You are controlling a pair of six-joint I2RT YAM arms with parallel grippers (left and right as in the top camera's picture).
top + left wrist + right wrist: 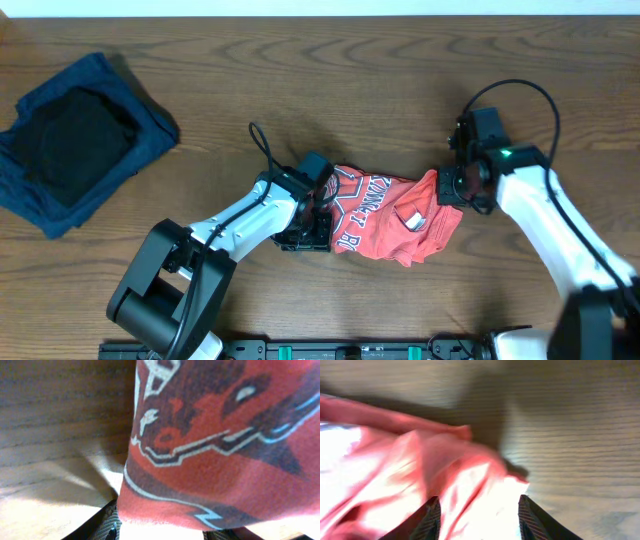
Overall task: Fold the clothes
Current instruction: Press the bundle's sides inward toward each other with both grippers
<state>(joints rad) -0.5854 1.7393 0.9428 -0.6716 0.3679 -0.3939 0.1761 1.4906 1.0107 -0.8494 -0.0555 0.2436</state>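
Note:
The coral-red T-shirt [385, 215] lies bunched in the middle of the wooden table, with its white and dark print facing up on its left half. My left gripper [315, 215] is at the shirt's left edge. In the left wrist view the printed cloth [215, 435] fills the right part of the frame, and its hem hangs between the spread fingers [165, 532]. My right gripper [455, 185] is at the shirt's right edge. In the right wrist view its fingers [477, 520] are apart, with overexposed, crumpled fabric [420, 470] between them.
A folded navy-blue garment [150, 130] lies at the far left of the table with a black garment [75, 135] on top of it. Bare wood table [350, 80] surrounds the shirt. The front table edge runs along the bottom of the overhead view.

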